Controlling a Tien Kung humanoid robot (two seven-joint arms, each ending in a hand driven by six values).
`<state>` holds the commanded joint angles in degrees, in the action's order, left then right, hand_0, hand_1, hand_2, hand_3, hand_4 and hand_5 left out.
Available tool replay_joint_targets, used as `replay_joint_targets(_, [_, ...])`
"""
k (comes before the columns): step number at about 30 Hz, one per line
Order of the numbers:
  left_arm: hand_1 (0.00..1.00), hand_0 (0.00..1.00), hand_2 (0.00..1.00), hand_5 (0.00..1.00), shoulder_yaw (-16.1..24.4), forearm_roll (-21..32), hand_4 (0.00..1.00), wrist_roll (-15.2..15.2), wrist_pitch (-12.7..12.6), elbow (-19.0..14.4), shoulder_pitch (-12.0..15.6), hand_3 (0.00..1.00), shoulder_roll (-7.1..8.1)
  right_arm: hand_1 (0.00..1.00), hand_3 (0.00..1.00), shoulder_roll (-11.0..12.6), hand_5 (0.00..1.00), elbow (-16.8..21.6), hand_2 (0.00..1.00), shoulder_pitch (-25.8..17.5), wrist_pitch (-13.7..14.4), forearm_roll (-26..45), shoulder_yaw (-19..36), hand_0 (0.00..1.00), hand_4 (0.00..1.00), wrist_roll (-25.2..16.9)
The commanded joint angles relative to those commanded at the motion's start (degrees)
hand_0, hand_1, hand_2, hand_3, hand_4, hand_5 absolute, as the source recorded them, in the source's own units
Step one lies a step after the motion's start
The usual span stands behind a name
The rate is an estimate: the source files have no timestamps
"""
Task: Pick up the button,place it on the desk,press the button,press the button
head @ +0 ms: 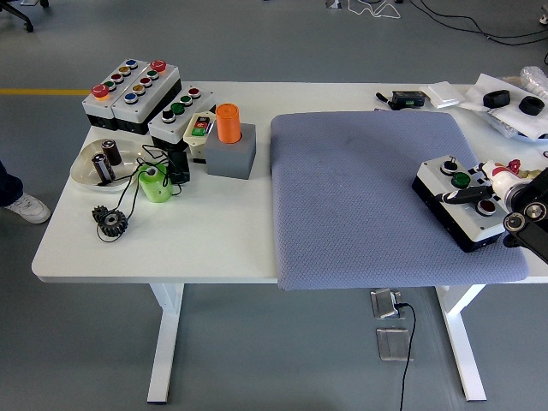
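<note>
A white-topped black button box (456, 202) lies on the right part of the blue-grey mat (360, 197). It carries a black-and-white button, a green button (461, 180) and a red button (486, 206) in a row. My right hand (479, 193) comes in from the right edge, holding nothing. One dark finger (458, 196) stretches across the box top between the green and red buttons. I cannot tell whether it touches the box. The left arm is out of view.
At the back left stand several more button boxes (133, 86), an orange cylinder in a grey block (229, 147), a dish with batteries (107, 163), a green cup (154, 182) and black gears (110, 221). Bags and black parts (514, 103) lie at the back right.
</note>
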<state>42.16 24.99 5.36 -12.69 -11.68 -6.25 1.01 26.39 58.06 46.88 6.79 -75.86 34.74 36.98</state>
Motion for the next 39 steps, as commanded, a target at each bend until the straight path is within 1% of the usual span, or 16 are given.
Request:
replay_joint_targets(3, [0.818,0.725,0.845,0.952,-0.1,0.1,0.448,0.0,0.0,-0.1,0.0,0.718,0.10,0.389,0.660,0.4,0.302,-0.1,0.496,1.2,-0.8,-2.2,-2.8,0.507,0.870,0.0])
replay_joint_targets(6, [0.818,0.725,0.845,0.952,-0.2,0.1,0.448,0.0,0.0,0.0,-0.1,0.718,0.12,0.389,0.660,0.2,0.302,-0.7,0.496,2.0,-1.0,-3.2,-4.5,0.507,0.870,0.0])
replay_joint_targets(8, [0.818,0.725,0.845,0.952,-0.1,0.1,0.448,-0.1,0.0,0.0,-0.1,0.718,0.08,0.389,0.660,0.0,0.302,-1.2,0.496,2.1,-1.2,-3.1,-4.8,0.507,0.870,0.0])
replay_joint_targets(9, [0.818,0.723,0.845,0.951,-0.1,0.1,0.449,-0.1,0.0,0.0,-0.1,0.717,0.06,0.354,0.633,-0.1,0.312,-1.3,0.462,2.1,-1.2,-3.3,-4.8,0.482,0.823,0.0])
replay_joint_targets(14, [0.818,0.723,0.845,0.951,-0.2,0.2,0.449,-0.1,0.0,0.0,0.0,0.717,-0.01,0.354,0.633,-0.6,0.312,-2.0,0.462,2.4,-0.9,-4.9,-5.2,0.482,0.823,0.0])
replay_joint_targets(15, [0.818,0.723,0.845,0.949,-0.2,0.2,0.449,-0.1,0.0,0.0,0.0,0.716,-0.02,0.316,0.578,-0.6,0.311,-2.0,0.430,2.4,-0.9,-5.0,-5.2,0.415,0.800,0.0])
replay_joint_targets(19, [0.818,0.723,0.845,0.949,-0.4,0.4,0.449,-0.1,0.1,0.1,0.1,0.716,-0.06,0.316,0.578,-1.1,0.311,-1.8,0.430,2.3,-1.0,-5.1,-5.0,0.415,0.800,0.0])
replay_joint_targets(20, [0.818,0.723,0.845,0.949,-0.5,0.3,0.449,-0.1,0.1,0.1,0.1,0.716,-0.05,0.316,0.578,-1.2,0.311,-1.7,0.430,2.3,-0.8,-5.2,-5.2,0.415,0.800,0.0])
replay_joint_targets(21, [0.817,0.722,0.844,0.948,-0.5,0.4,0.449,-0.1,0.1,0.1,0.1,0.715,-0.05,0.240,0.512,-1.2,0.281,-1.6,0.380,2.4,-0.3,-5.4,-5.4,0.300,0.755,0.0])
replay_joint_targets(26, [0.817,0.722,0.844,0.948,-0.1,0.0,0.449,0.0,0.0,0.0,0.0,0.715,0.03,0.240,0.512,-0.4,0.281,-0.4,0.380,2.1,2.7,-4.7,-6.1,0.300,0.755,0.0])
replay_joint_targets(27, [0.816,0.722,0.844,0.947,0.0,-0.1,0.449,0.1,0.0,0.0,0.0,0.715,0.03,0.148,0.446,0.0,0.232,0.0,0.312,1.9,3.8,-4.0,-6.4,0.209,0.636,-0.2])
replay_joint_targets(28, [0.816,0.722,0.844,0.947,0.1,-0.1,0.449,0.1,0.0,0.0,0.0,0.715,0.04,0.148,0.446,0.3,0.232,0.3,0.312,1.8,4.7,-3.6,-6.7,0.209,0.636,-0.3])
replay_joint_targets(32, [0.816,0.722,0.844,0.947,-0.2,0.1,0.449,0.2,0.0,0.1,0.1,0.715,0.01,0.148,0.446,1.7,0.232,1.0,0.312,1.7,7.9,-0.7,-8.9,0.209,0.636,-5.5])
replay_joint_targets(33, [0.815,0.722,0.843,0.945,-0.3,0.2,0.450,0.2,0.0,0.1,0.1,0.714,-0.02,0.055,0.395,1.9,0.125,1.0,0.255,1.8,8.4,-0.4,-9.3,0.123,0.452,-6.7])
replay_joint_targets(38, [0.815,0.722,0.843,0.945,-0.9,0.6,0.450,0.0,-0.1,0.2,0.1,0.714,-0.11,0.055,0.395,3.0,0.125,1.0,0.255,2.7,10.2,-0.1,-11.2,0.123,0.452,-15.6])
replay_joint_targets(39, [0.813,0.722,0.842,0.944,-0.9,0.6,0.449,0.0,-0.1,0.2,0.1,0.712,-0.12,0.005,0.379,3.2,0.070,1.0,0.225,2.9,10.3,0.0,-11.6,0.106,0.390,-17.7])
